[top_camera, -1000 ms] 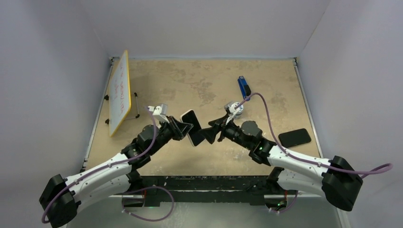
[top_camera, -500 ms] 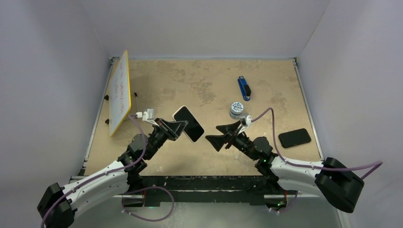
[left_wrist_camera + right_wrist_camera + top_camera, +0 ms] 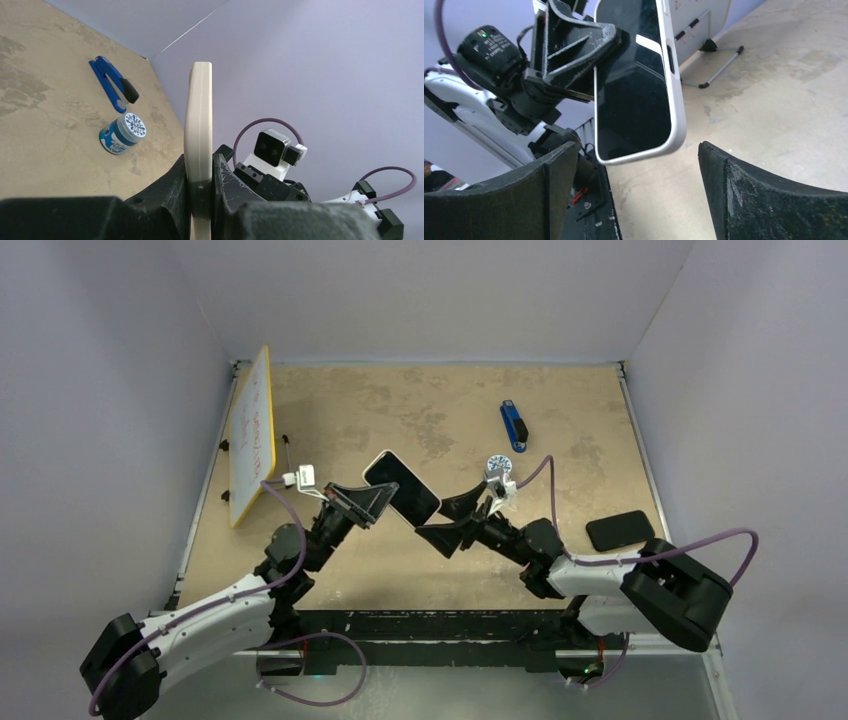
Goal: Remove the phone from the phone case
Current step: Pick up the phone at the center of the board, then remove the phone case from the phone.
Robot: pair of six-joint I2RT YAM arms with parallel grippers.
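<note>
Phone (image 3: 634, 100) sits fully inside its white case (image 3: 678, 115), so the removal is not yet done. The left hand (image 3: 378, 502) is clenched on the cased phone and holds it up off the counter (image 3: 420, 400). In the left wrist view its two fingers (image 3: 175, 185) pinch the flat faces near one end, which leaves the long white edge and the far end sticking out bare. That grip looks chosen to give the other arm something to work on.

The dark screen is turned toward the right arm. The free end of the phone hangs just above and between the tips of the right hand (image 3: 448, 521). That hand is released, its jaws spread wide, touching nothing. Its wrist view shows a finger (image 3: 549, 190) on either side of the phone's lower corner, with counter visible through the gap.

My reading is that the right hand is lined up to take the case rim or a corner and peel it back while the left holds firm. The risk is that it closes on phone and case together, which would free nothing.

Lying well apart on the counter are a second black phone (image 3: 620, 530), a small jar (image 3: 497, 467), a blue tool (image 3: 513, 425) and a propped whiteboard (image 3: 252, 435).
</note>
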